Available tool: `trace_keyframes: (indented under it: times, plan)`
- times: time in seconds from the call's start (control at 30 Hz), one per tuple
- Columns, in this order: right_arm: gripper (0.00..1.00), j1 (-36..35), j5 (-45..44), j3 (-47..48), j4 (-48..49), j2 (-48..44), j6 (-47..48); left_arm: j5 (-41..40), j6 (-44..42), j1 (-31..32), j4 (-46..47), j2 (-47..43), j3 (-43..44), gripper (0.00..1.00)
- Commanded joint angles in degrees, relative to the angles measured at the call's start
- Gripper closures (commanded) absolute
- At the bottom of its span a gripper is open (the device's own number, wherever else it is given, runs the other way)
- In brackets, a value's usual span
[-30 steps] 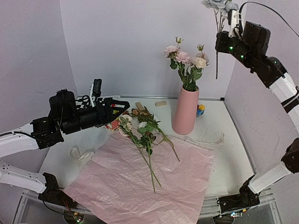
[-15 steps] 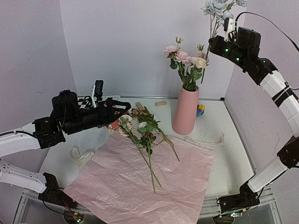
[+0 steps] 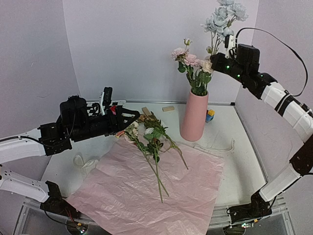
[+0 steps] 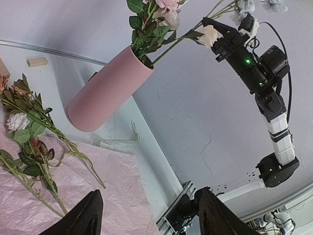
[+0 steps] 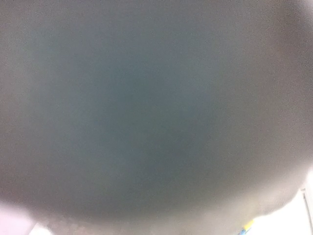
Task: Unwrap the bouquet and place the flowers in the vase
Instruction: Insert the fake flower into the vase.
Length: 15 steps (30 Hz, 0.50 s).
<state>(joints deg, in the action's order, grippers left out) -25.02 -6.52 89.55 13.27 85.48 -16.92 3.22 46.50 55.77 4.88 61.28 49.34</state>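
Top external: I've swung R gripper (image 3: 227, 44), clamping pale-blue fabric flower (image 3: 224, 13), over tall matte-pink vase (image 3: 194, 116), so insert next; L gripper (image 3: 132, 115) jaws apart, empty.

You have one vase (image 3: 194, 117). In it you can count about five pink and cream blooms (image 3: 195, 61); their stems are too bunched to number. Above it and slightly right is one blue-flowered stem (image 3: 222, 17). Left of the vase lie what look like three loose stems (image 3: 154, 147) on one pink paper sheet (image 3: 195, 196). Behind the vase, to its left, are two wooden blocks (image 3: 168, 108). Just right of it is one blue-and-yellow toy block (image 3: 210, 115). There are two pale ribbon pieces (image 3: 215, 147), one in front of the vase and one far left.
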Motion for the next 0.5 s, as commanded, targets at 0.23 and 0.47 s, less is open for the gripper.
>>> trace_keyframes:
  times: [0.23, 0.47]
  plan:
    - [1.00, 0.62, 1.26, -5.19, 6.48, 0.46, -1.76, -0.73, 0.38, 0.04, 0.17, -0.20, 0.68, 0.32]
    - [0.76, 0.65, 1.77, -8.54, 7.20, -0.64, -1.27, -0.39, 0.64, 0.04, 0.15, -0.10, 0.64, 0.31]
